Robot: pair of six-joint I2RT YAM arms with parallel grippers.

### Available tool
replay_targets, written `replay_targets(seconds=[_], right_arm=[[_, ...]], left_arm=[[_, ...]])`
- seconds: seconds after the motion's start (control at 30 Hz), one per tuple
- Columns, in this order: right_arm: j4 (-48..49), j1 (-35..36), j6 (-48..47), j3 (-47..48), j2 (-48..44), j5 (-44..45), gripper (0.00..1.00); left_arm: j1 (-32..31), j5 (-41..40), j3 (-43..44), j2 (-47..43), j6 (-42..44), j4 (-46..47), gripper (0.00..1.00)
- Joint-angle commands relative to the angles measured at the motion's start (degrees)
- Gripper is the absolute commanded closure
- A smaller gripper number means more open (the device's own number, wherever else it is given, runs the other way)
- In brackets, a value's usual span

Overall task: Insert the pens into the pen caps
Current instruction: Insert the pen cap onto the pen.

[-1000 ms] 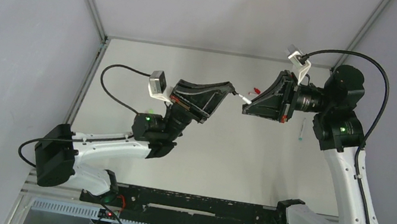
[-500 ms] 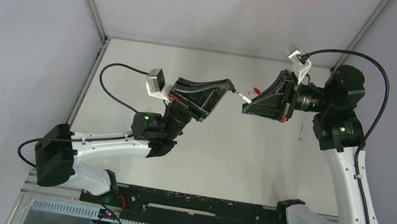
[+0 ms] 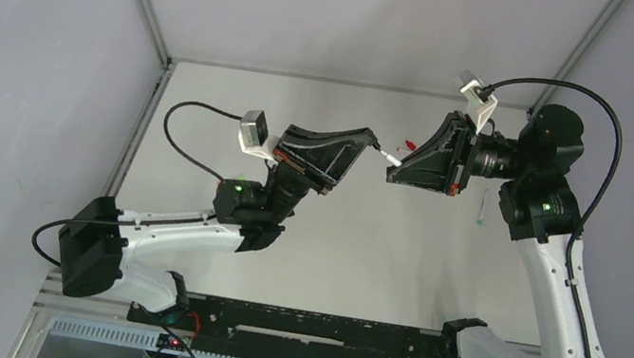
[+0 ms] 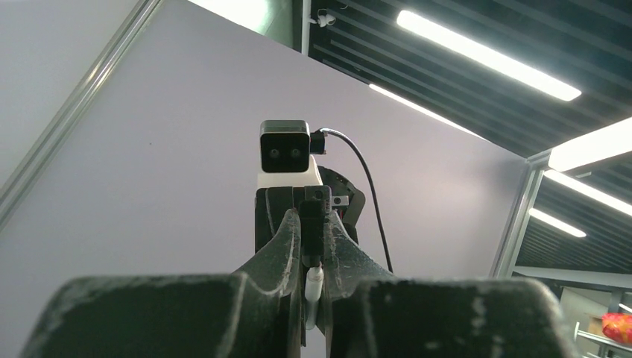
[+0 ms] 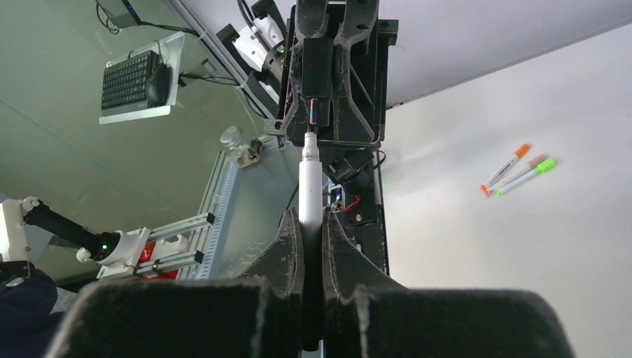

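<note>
**A:** How many pens can you count, starting nearest the arm bases?

**B:** At least five. Nearest is a teal-ended pen [image 3: 482, 207], lying on the counter [image 3: 360, 244] closer to the bases than the held pen [image 3: 387, 156] and off to its right, beside the right arm. The held pen itself hangs above the middle of the counter.

**A:** Who has it?

**B:** The right fingers [image 5: 289, 246] pinch its white barrel from both sides, with about half its length sticking out ahead of them.

**A:** And the left fingers [image 4: 276, 261]?

**B:** They face the right ones tip to tip. They are pressed close on one small dark cap [image 5: 316, 112], and the held pen's nib end meets it in line. I cannot tell how far the nib is in.

**A:** The other three pens?

**B:** They show clearly only from the right wrist: an orange-ended pen, a brownish-ended pen and a green-ended pen [image 5: 525, 175]. They lie side by side, almost touching, flat on the counter and well apart from the held pen.

**A:** Anything farther back?

**B:** One red piece [image 3: 409, 144] lies on the counter just beyond the held pen. It is too small to tell whether it is a pen or a cap.
</note>
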Motion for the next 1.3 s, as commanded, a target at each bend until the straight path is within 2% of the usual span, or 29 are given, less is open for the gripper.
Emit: replay_targets(seconds=[0.0, 0.73, 1.27], right_arm=[[2.02, 0.48, 1.29, 0.04, -0.27, -0.09, 1.0], [4.8, 0.33, 1.33, 0.04, 0.54, 3.03, 1.0], [-0.08, -1.92, -9.19, -3.49, -1.7, 7.98, 1.0]], left_arm=[[-0.36, -0.61, 3.37, 0.23, -0.73, 1.92, 0.99], [-1.33, 0.74, 4.67, 3.15, -5.29, 1.93, 1.0], [-3.82, -1.97, 1.1, 8.33, -2.89, 1.93, 1.0]])
